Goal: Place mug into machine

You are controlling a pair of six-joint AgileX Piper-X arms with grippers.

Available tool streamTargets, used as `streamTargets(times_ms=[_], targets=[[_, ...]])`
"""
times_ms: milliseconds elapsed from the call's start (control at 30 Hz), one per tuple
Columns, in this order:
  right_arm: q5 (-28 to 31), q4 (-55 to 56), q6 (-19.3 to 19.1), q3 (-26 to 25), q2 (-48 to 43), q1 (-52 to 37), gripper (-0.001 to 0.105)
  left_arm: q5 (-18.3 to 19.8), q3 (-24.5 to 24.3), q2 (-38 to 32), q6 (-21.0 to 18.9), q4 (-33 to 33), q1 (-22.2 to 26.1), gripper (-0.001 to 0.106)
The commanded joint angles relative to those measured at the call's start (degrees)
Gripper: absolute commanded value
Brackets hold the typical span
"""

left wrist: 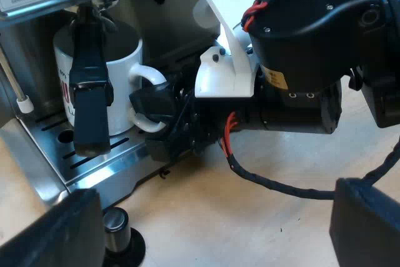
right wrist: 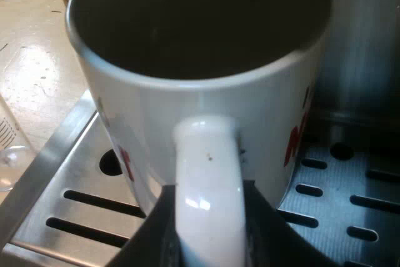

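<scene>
Steel drip tray [right wrist: 69, 186] under white mug [right wrist: 206, 98], red lettering; handle [right wrist: 207, 173] pinched by right gripper [right wrist: 209, 245] fingers; left gripper [left wrist: 212, 236] fingers spread.

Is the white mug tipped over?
No, the white ceramic mug stands upright on the slotted metal drip tray.

A white glazed ceramic mug [right wrist: 187, 104], red lettering
Dark inside (glossy outside); slotted silver steel drip tray [right wrist: 75, 212], black slots.
</scene>
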Motion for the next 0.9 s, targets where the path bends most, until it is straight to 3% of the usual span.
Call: streamTargets(times_ms=[33, 200, 400, 467, 633, 733, 900], targets=[[0.1, -1.9, -1.0, -0.9, -0.4, -0.2, 0.0, 0.8, -0.2, -0.1, 0.2, -0.7, -0.2, 0.081], [0.3, -1.8, -1.0, -0.9, -0.4, -0.2, 0.0, 0.8, -0.2, -0.1, 0.2, -0.7, -0.2, 0.081], [1.6, -1.6, -5.0, -0.9, -0.4, -0.2, 0.001, 0.8, -0.2, -0.1, 0.2, -0.7, -0.2, 0.081], [1.5, -1.6, -5.0, -0.9, -0.4, -0.2, 0.008, 0.8, -0.2, -0.1, 0.2, -0.7, -0.2, 0.081], [1.4, -1.6, -5.0, -0.9, -0.4, -0.2, 0.048, 0.8, -0.2, -0.1, 0.2, -0.7, -0.2, 0.081], [1.4, -1.6, -5.0, -0.9, -0.4, -0.2, 0.056, 0.8, -0.2, -0.1, 0.2, -0.7, -0.2, 0.081], [1.4, 1.2, -4.8, -0.9, -1.4, 0.1, 0.056, 0.8, -0.2, -0.1, 0.2, -0.7, -0.2, 0.081]])
